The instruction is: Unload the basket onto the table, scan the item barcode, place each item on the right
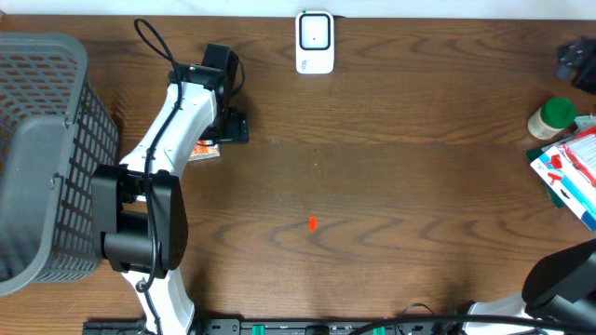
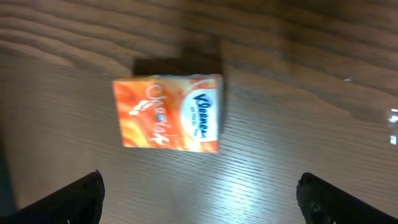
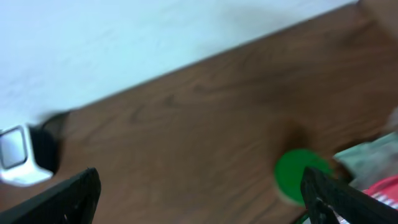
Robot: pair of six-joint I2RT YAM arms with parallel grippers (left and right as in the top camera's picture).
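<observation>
The item is a small orange Kleenex tissue pack (image 2: 168,113) lying flat on the wooden table. In the overhead view only an edge of the pack (image 1: 207,149) peeks out beside the left arm. My left gripper (image 2: 199,182) hovers above the table with its jaws wide open and empty, and the pack lies just beyond the fingertips. The white barcode scanner (image 1: 315,42) stands at the table's far edge, and the scanner (image 3: 15,157) also shows blurred in the right wrist view. My right gripper (image 3: 200,177) is open, empty and off the table surface, at the far right.
A grey mesh basket (image 1: 37,158) fills the left side. At the right edge lie a green-capped bottle (image 1: 551,116) and a pile of colourful packets (image 1: 573,172). A small red mark (image 1: 312,222) sits mid-table.
</observation>
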